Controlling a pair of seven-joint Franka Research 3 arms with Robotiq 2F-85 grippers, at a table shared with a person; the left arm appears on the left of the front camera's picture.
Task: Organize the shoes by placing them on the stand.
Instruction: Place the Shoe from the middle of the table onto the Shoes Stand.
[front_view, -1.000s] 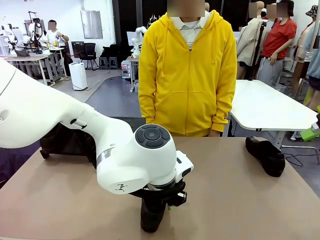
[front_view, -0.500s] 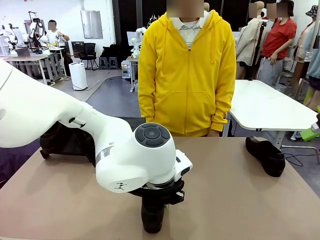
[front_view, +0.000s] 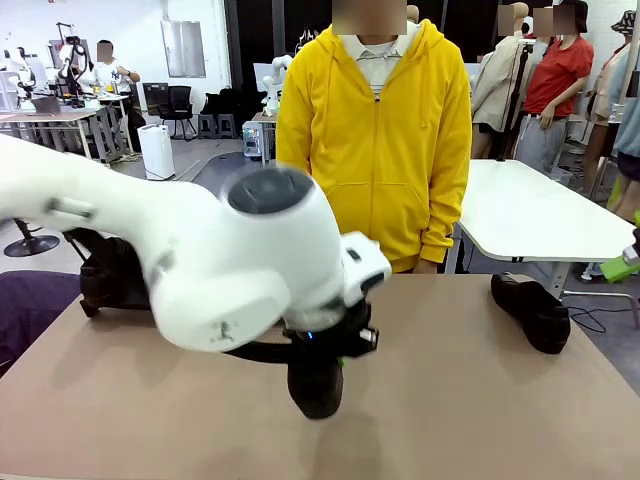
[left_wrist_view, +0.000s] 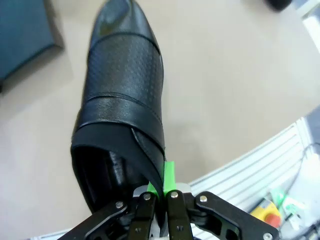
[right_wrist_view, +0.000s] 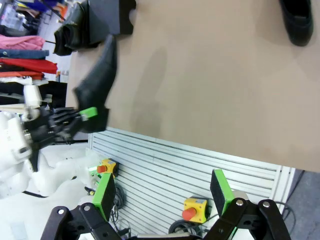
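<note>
The shoes (front_view: 531, 312), how many are on the stand (front_view: 100, 290) in the front view? (A)

I cannot count them. The stand is at the far left corner of the table (front_view: 470, 400), partly behind the left arm (front_view: 200, 270), and dark shapes lie on it. The waiting loafer (front_view: 531, 312) lies at the far right edge. The held loafer (front_view: 316, 385) hangs under the left gripper (front_view: 335, 362) near the middle of the near edge, toe toward the far side, and seems clear of the surface. (B)

So the task is about half done? (A)

I judge so: at least two shoes are left to place. The arm reaches across the middle with the wrist turned down, and it is blurred. (B)

And the left wrist view? (A)

The fingers (left_wrist_view: 169, 175) pinch the heel rim of the held loafer (left_wrist_view: 122, 110) between them. (B)

The right wrist view? (A)

The right gripper (right_wrist_view: 162, 192) has its fingers spread, nothing between them, out past the near edge. Farther off, the held loafer (right_wrist_view: 97, 82) is above the table, its toe pointing toward the stand (right_wrist_view: 112, 12). (B)
</note>
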